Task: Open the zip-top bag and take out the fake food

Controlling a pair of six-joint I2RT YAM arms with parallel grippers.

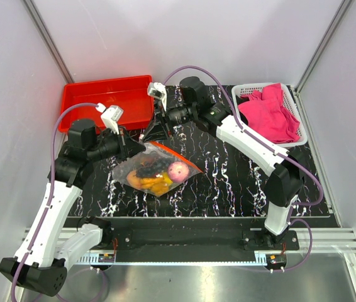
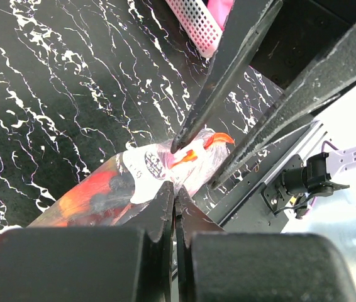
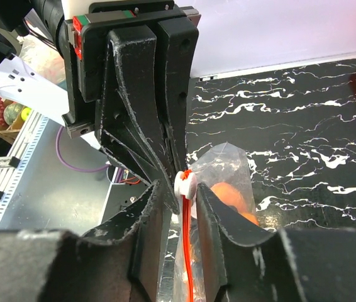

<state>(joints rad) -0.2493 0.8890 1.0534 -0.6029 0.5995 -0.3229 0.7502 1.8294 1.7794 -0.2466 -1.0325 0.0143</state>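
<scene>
The zip-top bag [image 1: 156, 165] is held up left of centre above the marbled table [image 1: 228, 182], fake food [image 1: 159, 184] inside, with bare surface to its near side and right. At its far corner the left gripper [image 2: 175, 201] is pressed together on the plastic edge. Just beyond, the right gripper [image 3: 179, 189] straddles the orange zip strip [image 2: 219, 138], jaws partly spread. Farther back sit the red tray [image 1: 83, 100] on the left and the basket [image 1: 244, 91] on the right.
</scene>
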